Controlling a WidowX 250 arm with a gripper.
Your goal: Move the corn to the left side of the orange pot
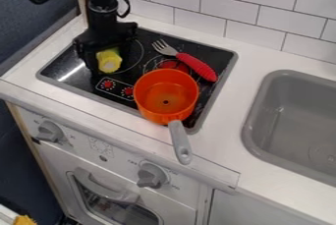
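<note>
Gripper open at corn [109, 61] near printed controls [108, 84]

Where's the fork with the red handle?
In the camera view, the fork lies on the black stovetop beyond the orange pot, its handle toward the sink at right.

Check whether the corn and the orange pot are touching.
Apart. The camera view shows a strip of black stovetop between the corn and the orange pot.
</note>
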